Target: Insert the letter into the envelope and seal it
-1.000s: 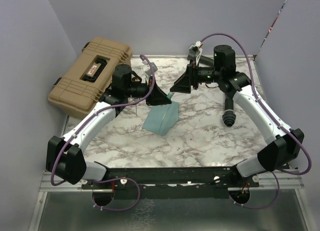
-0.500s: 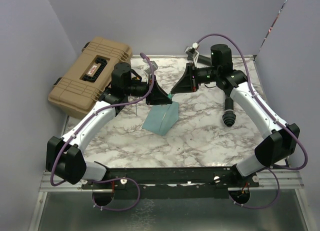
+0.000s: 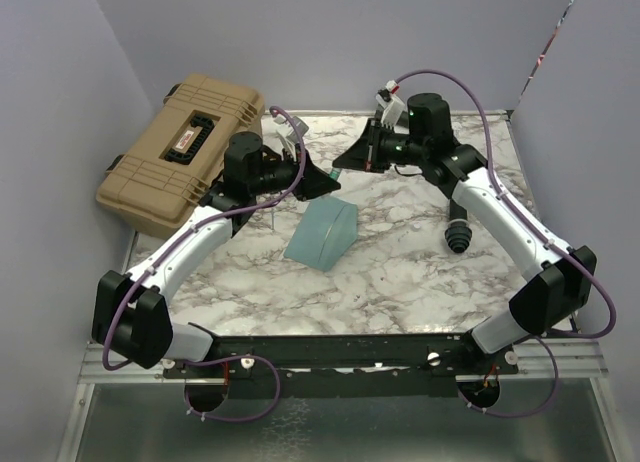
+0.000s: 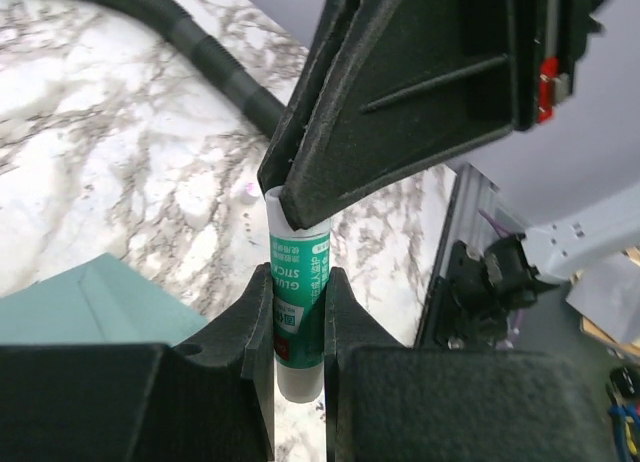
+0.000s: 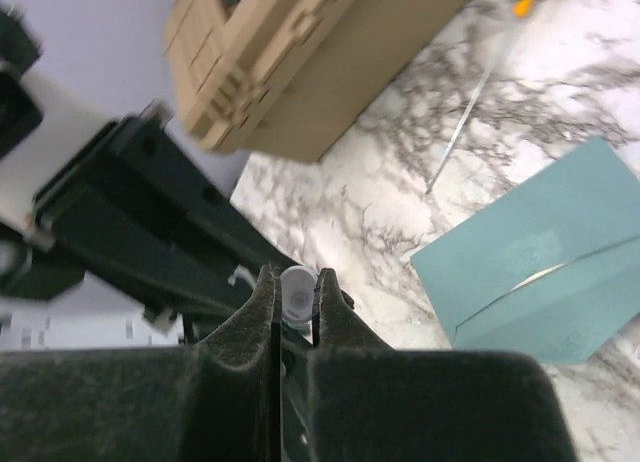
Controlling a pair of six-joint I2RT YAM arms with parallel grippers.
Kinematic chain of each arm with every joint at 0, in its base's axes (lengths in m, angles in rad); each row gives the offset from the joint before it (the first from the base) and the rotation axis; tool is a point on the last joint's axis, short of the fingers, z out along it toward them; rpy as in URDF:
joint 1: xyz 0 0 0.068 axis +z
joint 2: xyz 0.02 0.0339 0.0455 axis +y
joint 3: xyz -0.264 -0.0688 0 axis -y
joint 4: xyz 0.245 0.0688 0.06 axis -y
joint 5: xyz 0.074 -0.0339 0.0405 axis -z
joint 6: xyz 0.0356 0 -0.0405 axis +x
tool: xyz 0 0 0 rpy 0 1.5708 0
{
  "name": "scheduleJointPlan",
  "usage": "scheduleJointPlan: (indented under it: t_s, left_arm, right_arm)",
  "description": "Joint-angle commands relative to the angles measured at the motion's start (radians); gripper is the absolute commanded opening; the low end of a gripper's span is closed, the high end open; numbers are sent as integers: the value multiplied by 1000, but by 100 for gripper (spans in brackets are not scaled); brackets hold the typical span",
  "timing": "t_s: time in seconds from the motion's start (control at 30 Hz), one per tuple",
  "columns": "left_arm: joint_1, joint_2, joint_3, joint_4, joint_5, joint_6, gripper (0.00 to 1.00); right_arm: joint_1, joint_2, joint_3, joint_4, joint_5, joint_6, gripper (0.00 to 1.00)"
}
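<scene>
The two arms rise from the near edge of the white and grey marble table [image 3: 400, 272] and lean inward, so that both grippers meet above its middle part.

Nearest lies the flat teal paper envelope [image 3: 322, 234]. It rests on the table, a little in front of the grippers and below them, and no gripper touches it. A thin pale line shows along its fold in the right wrist view. If the letter is inside, I cannot tell. To the right of the envelope, well apart from it, a long black ribbed hose lies on the table.

Behind the envelope, the left gripper [image 4: 298, 312] is clamped on the body of a green and white glue stick [image 4: 300, 272] and holds it in the air. The right gripper [image 5: 296, 297] comes from the opposite side, and its fingers are pressed together on the white round end [image 5: 298, 280] of the same glue stick. So the two grippers hold one tube, each at its own end.

Farthest, at the left back corner, a tan hard plastic case [image 3: 180, 152] lies closed, partly over the table's edge.
</scene>
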Motion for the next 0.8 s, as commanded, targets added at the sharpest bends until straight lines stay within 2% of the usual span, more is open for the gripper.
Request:
scheduleJointPlan:
  t_s: [0.0, 0.07, 0.13, 0.17, 0.23, 0.3, 0.4, 0.57, 0.77]
  left_arm:
    - [1, -38, -39, 124, -166, -32, 0]
    - [1, -46, -50, 129, -202, -27, 0]
    - [0, -47, -54, 128, -209, -22, 0]
    - [1, -46, -57, 124, -210, -19, 0]
    - [2, -45, -67, 119, -201, -8, 0]
    - [3, -47, -83, 119, -206, 2, 0]
    - [4, -51, -96, 115, -215, 19, 0]
    - [5, -58, -99, 143, -189, 9, 0]
    - [5, -63, -101, 165, -95, 2, 0]
  right_arm:
    - [66, -28, -32, -45, 474, 283, 1]
    - [69, -38, -48, -19, 464, 320, 3]
    - [67, -30, -47, 22, 370, 288, 46]
    - [64, -19, -38, 31, 317, 271, 59]
    - [64, -2, -32, 49, 223, 252, 67]
    - [64, 10, -35, 53, 178, 251, 68]
    - [63, 17, -16, 9, 185, 221, 63]
    - [64, 30, -14, -21, 164, 193, 50]
    - [63, 23, -54, 43, 174, 213, 37]
